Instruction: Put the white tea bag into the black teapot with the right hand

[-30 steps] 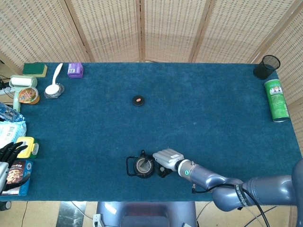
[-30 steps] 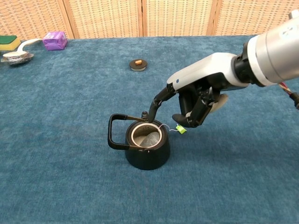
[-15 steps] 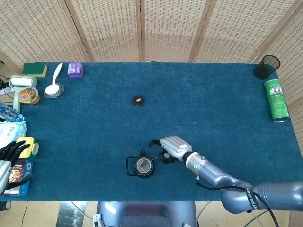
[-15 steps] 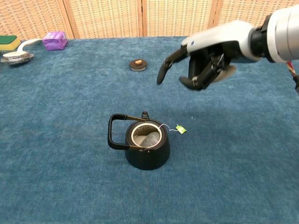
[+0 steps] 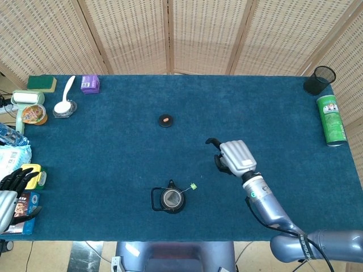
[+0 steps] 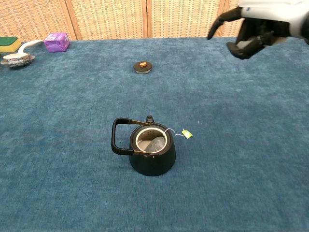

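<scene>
The white tea bag lies inside the black teapot, down in the strainer basket, with its string over the rim and the little green tag resting on the tabletop just beside the pot. That much matches the views from a second ago; what has changed is the right hand, which hovered right at the pot's spout side then and has since lifted and drawn back, well clear. I judge the placing done (the tag outside the pot is how such a bag normally sits), with only the retreat left.

The right hand now hangs above the tabletop, the teapot well off to its near left. It holds nothing: one finger reaches out toward the pot's side, the others are loosely curled with gaps between them. In the head view the right hand shows palm down, forearm trailing back toward the robot.

Farther from it, across the tabletop, the pot's lid lies apart. The left hand rests at the left edge, fingers apart (nothing in it).
</scene>
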